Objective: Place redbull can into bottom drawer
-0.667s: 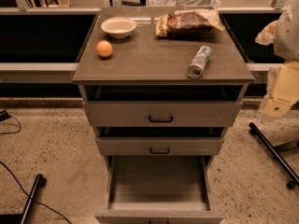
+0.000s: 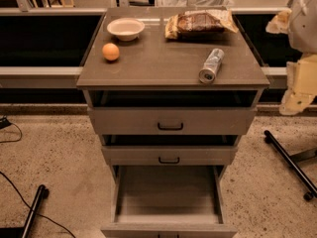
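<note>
From where I stood there was only the one view, looking down on the front of the cabinet.

The redbull can [image 2: 211, 65] lay on its side on the cabinet top [image 2: 163, 68], towards the right front corner, with its shiny round end facing the front edge. Its markings were too faint to read. Behind it, a crinkled snack bag [image 2: 200, 23] lay flat near the back right. A small white bowl [image 2: 126, 29] sat at the back left, and an orange [image 2: 111, 51] rested just in front of it, apart from it.

Below, all three drawers stood pulled out, each farther than the one above. The top drawer [image 2: 171, 121] and the middle drawer [image 2: 168, 156] showed their fronts and black handles, but their insides were lost in shadow. The bottom drawer [image 2: 168, 195] was pulled out farthest and showed a bare grey floor. Its front panel was cut off at the lower edge.

The gripper [image 2: 296, 101] hung at the far right, beside the cabinet and well apart from the can, well above the height of the cabinet top. The arm above it ran out of view, and the pale shapes blended together. I could not tell whether the claw was open or closed.

A black wheeled leg [image 2: 290, 163] crossed the speckled floor on the right, and a dark cable [image 2: 15, 188] trailed on the left.
</note>
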Tool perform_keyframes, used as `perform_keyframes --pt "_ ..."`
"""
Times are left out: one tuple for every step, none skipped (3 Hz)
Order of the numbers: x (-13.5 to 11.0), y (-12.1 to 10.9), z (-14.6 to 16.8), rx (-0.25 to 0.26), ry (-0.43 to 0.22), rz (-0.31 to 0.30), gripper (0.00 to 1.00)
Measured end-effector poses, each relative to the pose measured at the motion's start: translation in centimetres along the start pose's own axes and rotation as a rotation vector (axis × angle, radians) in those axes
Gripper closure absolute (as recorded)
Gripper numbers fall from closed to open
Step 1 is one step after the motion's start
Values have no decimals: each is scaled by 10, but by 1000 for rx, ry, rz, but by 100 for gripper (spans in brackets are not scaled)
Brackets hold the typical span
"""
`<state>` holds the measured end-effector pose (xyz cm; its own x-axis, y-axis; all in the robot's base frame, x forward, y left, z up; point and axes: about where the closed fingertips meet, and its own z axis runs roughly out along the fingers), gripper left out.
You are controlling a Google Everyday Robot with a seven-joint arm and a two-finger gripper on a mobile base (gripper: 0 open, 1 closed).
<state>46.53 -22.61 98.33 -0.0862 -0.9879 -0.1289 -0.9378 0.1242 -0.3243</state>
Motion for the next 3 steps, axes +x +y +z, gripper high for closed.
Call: perform_keyframes --pt "-5 -33 22 50 -19 -182 0" --pt "-4 -35 24 51 -12 -270 0" --pt "-3 -41 28 51 6 -289 0"
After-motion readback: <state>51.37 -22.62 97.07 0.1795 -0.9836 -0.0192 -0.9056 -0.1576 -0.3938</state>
